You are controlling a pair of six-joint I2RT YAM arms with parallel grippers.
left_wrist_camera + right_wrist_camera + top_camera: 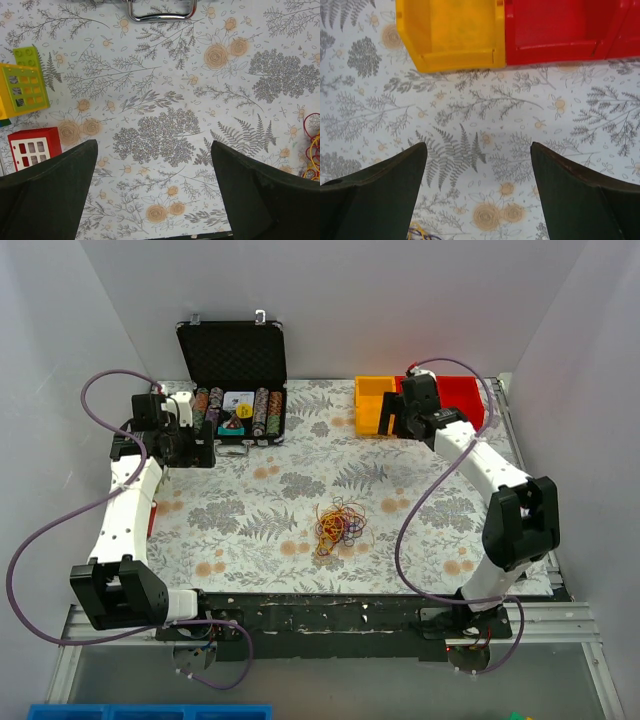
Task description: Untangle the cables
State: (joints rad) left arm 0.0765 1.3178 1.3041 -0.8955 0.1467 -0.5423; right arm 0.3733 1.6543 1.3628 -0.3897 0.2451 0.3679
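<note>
Wiry cables (340,525) form a loopy clump; left end effector (153,145) and right end effector (478,146) gape wide.

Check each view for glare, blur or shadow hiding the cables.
Top external: even light, sharp, cables plain. Left wrist: tablecloth sharp, gripper dark, little detail, cables cropped at the right edge. Right wrist: slightly motion-blurred, no glare, cables a sliver at the bottom edge.

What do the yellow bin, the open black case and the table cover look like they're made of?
Yellow bin: probably moulded plastic, smooth, uniform colour, slight sheen. Black case: lid lined with dimpled dark foam, silvery metal-looking edges. Table cover: matte printed sheet, floral pattern; cloth or vinyl, cannot tell.
</note>
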